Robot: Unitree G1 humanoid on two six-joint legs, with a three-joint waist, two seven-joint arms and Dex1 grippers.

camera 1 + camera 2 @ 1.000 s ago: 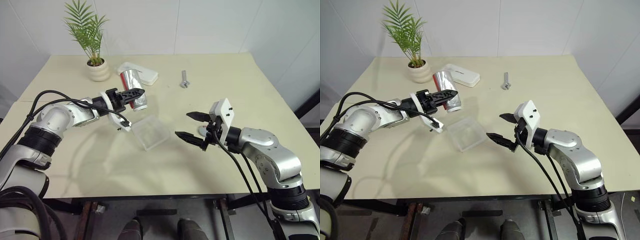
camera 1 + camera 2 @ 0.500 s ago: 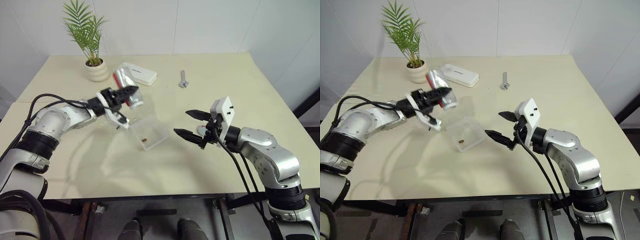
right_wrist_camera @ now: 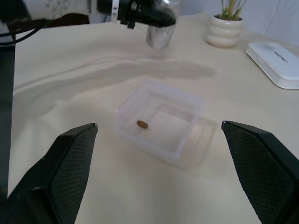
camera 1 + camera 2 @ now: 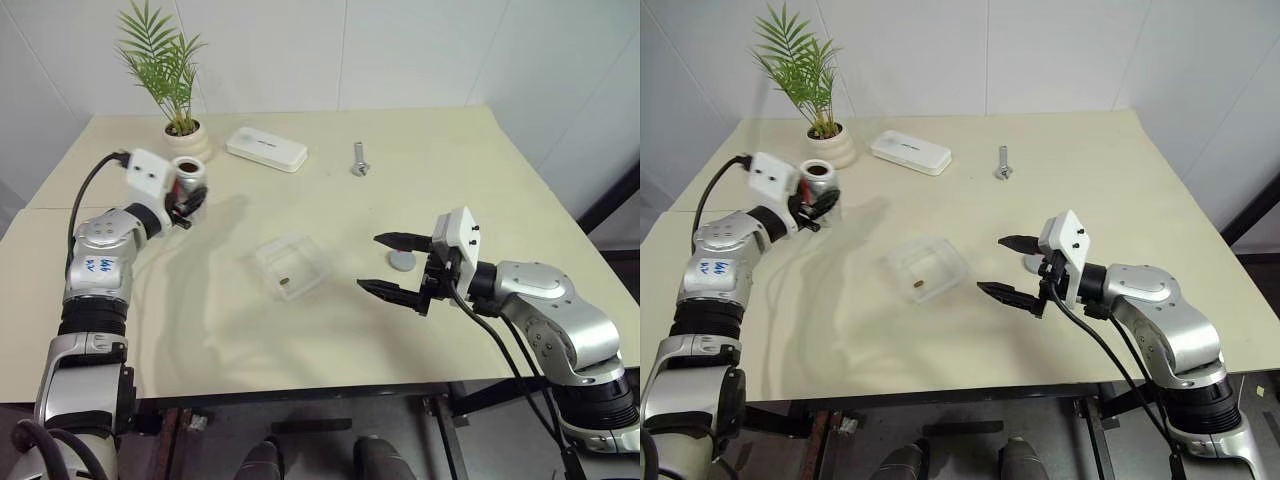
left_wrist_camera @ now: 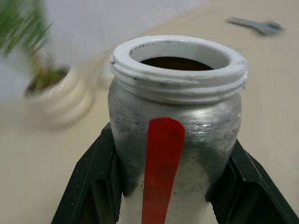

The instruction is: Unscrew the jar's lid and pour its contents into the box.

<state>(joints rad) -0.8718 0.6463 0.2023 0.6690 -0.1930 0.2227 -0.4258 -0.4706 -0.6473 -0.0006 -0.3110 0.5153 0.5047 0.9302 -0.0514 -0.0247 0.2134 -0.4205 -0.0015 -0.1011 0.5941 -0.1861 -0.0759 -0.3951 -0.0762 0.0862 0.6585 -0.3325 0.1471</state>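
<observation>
The jar (image 4: 188, 177) is a silvery cylinder with a red label stripe and an open white threaded mouth (image 5: 179, 58). It stands upright above the table's left side, close to the plant pot, and my left gripper (image 4: 189, 199) is shut on its lower body. The box (image 4: 292, 265), a clear shallow tray, sits mid-table with one brown pellet of the contents (image 3: 142, 124) inside. The grey lid (image 4: 402, 260) lies flat on the table by my right gripper (image 4: 371, 262). That gripper is open and empty, level, pointing at the box from its right.
A cream plant pot (image 4: 184, 141) with a palm stands at the back left. A white oblong case (image 4: 265, 148) and a metal wrench (image 4: 358, 160) lie further back. The table's front edge (image 4: 330, 385) runs below both arms.
My left arm has swung back to the left, carrying the jar from tipped over the box to upright near the pot. A pellet now lies in the box. My right gripper has stayed put.
</observation>
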